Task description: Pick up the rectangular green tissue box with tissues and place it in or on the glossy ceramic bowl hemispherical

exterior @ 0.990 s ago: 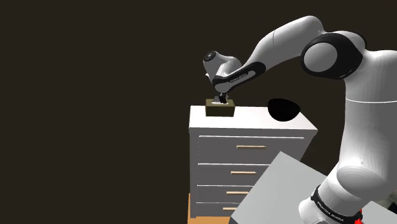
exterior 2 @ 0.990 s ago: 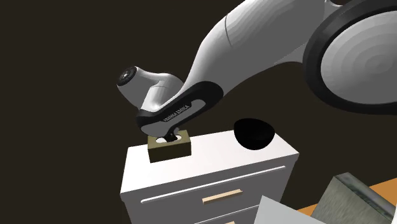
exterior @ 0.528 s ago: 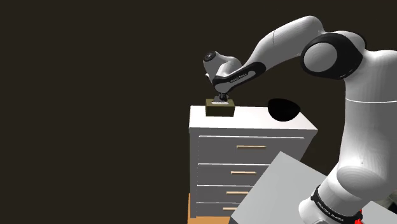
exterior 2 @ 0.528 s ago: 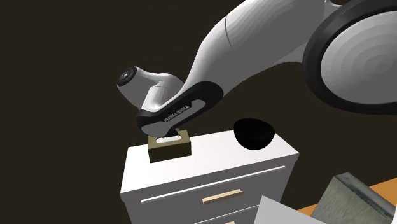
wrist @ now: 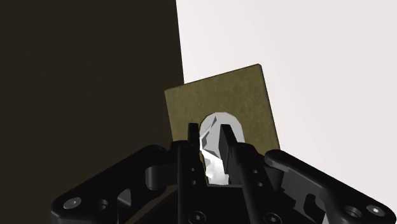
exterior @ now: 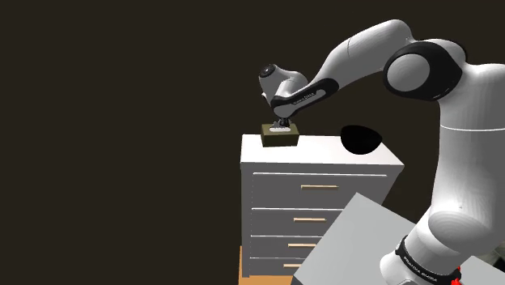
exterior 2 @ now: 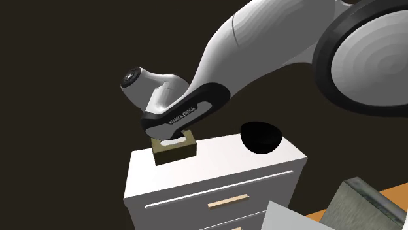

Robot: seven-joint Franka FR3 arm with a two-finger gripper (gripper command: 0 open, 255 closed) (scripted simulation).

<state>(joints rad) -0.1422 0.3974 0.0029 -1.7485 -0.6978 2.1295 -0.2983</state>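
An olive-green tissue box (exterior: 279,138) (exterior 2: 175,149) (wrist: 219,102) with white tissues (wrist: 213,137) poking from its top opening is at the far corner of a white dresser top (exterior: 340,154) (exterior 2: 216,157). My black gripper (exterior: 281,126) (exterior 2: 171,138) (wrist: 208,141) comes down from above into that opening. It is shut on the tuft of tissues, with one finger on each side. The box looks lifted just off the top and slightly tilted. A black hemispherical bowl (exterior: 360,139) (exterior 2: 261,137) sits on the same top, toward the shoulder view's right.
The dresser has several drawers (exterior: 317,188) with pale wooden handles. The grey stand (exterior: 348,243) (exterior 2: 366,202) fills the lower right, over an orange floor (exterior: 243,271). The box is close to the dresser's edge (wrist: 180,57), with a plain dark backdrop beyond.
The fingers have gone from open to shut on the tissues. The box has risen a little with the hand and tipped slightly.
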